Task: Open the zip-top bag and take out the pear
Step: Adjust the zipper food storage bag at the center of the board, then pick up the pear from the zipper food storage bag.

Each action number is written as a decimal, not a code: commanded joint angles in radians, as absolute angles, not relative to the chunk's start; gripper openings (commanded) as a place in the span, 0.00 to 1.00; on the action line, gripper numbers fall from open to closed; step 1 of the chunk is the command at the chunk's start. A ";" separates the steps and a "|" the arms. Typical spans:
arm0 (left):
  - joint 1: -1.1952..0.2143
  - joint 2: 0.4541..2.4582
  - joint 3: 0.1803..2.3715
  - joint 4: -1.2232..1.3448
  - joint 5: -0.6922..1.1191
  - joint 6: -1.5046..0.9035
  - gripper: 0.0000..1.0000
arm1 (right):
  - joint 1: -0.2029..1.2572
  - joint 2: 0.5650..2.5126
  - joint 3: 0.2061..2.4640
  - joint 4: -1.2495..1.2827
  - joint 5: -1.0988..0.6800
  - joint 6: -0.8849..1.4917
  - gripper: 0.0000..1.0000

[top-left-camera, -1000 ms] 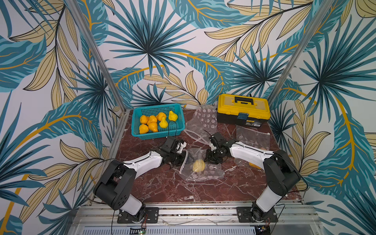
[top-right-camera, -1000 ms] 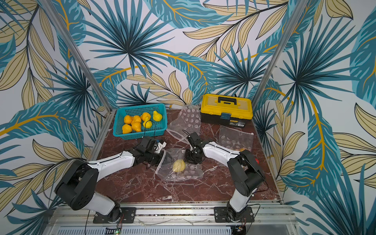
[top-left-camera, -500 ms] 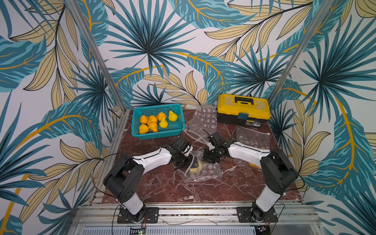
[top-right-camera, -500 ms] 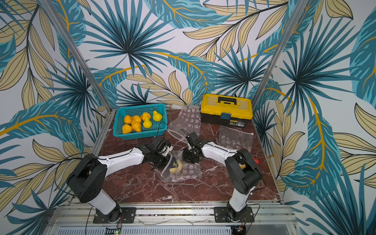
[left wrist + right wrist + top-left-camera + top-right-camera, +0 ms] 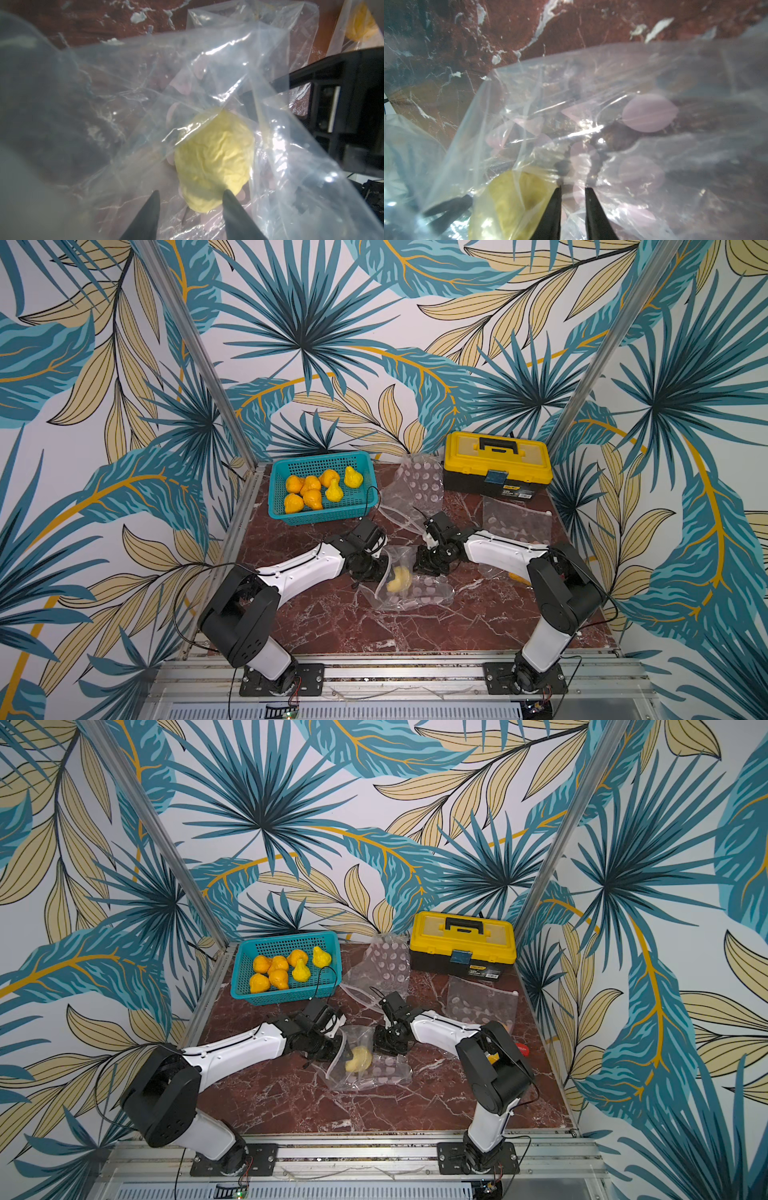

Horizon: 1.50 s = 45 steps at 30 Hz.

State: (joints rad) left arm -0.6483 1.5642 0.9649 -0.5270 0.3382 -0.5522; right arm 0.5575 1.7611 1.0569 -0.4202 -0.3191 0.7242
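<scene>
The clear zip-top bag [image 5: 419, 593] with pale dots lies mid-table, and its mouth is held up and open. The yellow pear [image 5: 399, 578] sits inside it, seen in both top views [image 5: 359, 1058]. My left gripper [image 5: 380, 568] reaches into the mouth. In the left wrist view its jaws [image 5: 191, 194] are open, with the narrow end of the pear [image 5: 214, 160] between the tips. My right gripper [image 5: 428, 568] is at the far rim of the mouth. In the right wrist view it [image 5: 573, 189] is shut on the bag's film [image 5: 591, 83], beside the pear [image 5: 512, 199].
A teal basket [image 5: 328, 516] with several yellow and orange pears stands at the back left. A yellow toolbox [image 5: 496, 462] is at the back right. Two other clear bags lie behind the grippers [image 5: 415, 485] and to the right [image 5: 515, 520].
My left gripper has moved right, from beside the bag into its mouth, and its jaws have narrowed around the pear. The right gripper has stayed on the bag's rim.
</scene>
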 commanded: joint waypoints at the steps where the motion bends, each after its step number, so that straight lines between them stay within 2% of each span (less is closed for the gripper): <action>1: -0.663 1.607 0.994 -0.546 0.382 -0.531 0.58 | 0.561 1.782 1.055 -0.445 -0.314 0.705 0.24; 5: -0.685 1.651 1.028 -0.546 0.400 -0.523 0.65 | 0.563 1.787 1.058 -0.441 -0.326 0.713 0.23; 9: -0.698 1.688 1.063 -0.545 0.418 -0.522 0.66 | 0.562 1.794 1.058 -0.437 -0.342 0.715 0.23; 28: -0.719 1.816 1.127 -0.561 0.452 -0.500 0.67 | 0.563 1.813 1.055 -0.445 -0.329 0.706 0.22; 30: -0.718 1.813 1.136 -0.560 0.454 -0.496 0.65 | 0.561 1.812 1.057 -0.452 -0.324 0.701 0.22; 36: -0.711 1.769 1.136 -0.561 0.415 -0.492 0.51 | 0.551 1.804 1.042 -0.456 -0.305 0.697 0.20; 45: -0.647 1.625 1.046 -0.582 0.387 -0.494 0.44 | 0.525 1.796 1.022 -0.473 -0.292 0.673 0.19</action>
State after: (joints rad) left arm -0.6697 1.6928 1.0691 -0.5724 0.4179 -0.5045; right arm 0.5358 1.7920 1.0496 -0.4278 -0.3080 0.6952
